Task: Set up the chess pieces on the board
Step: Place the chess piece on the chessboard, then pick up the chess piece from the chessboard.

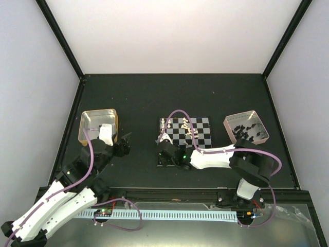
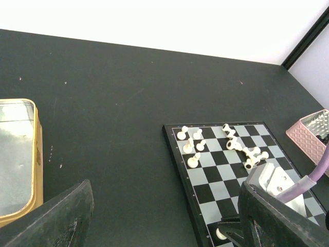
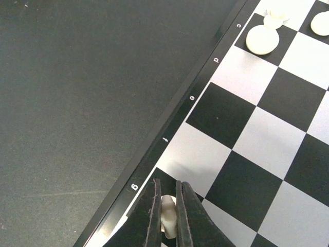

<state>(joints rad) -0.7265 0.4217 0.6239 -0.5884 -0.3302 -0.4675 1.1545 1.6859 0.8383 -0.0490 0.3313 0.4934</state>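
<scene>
The board (image 1: 203, 126) lies mid-table, and cream-white chess pieces (image 1: 191, 133) are scattered over its far rows. In the left wrist view they form two loose clusters (image 2: 193, 146) on the board (image 2: 221, 180). My right gripper (image 1: 165, 153) is at the board's near left corner, shut on a white piece (image 3: 168, 215) held just over a dark edge square beside the letter g. My left gripper (image 1: 123, 144) hovers open over bare table left of the board, its fingers (image 2: 61, 216) wide apart and holding nothing.
A gold metal tray (image 1: 85, 123) sits at the left, just beyond my left wrist. A pinkish tray (image 1: 229, 123) holding black pieces stands right of the board. Another white piece (image 3: 263, 37) stands near the board's edge, farther along from my right fingers (image 3: 154, 216).
</scene>
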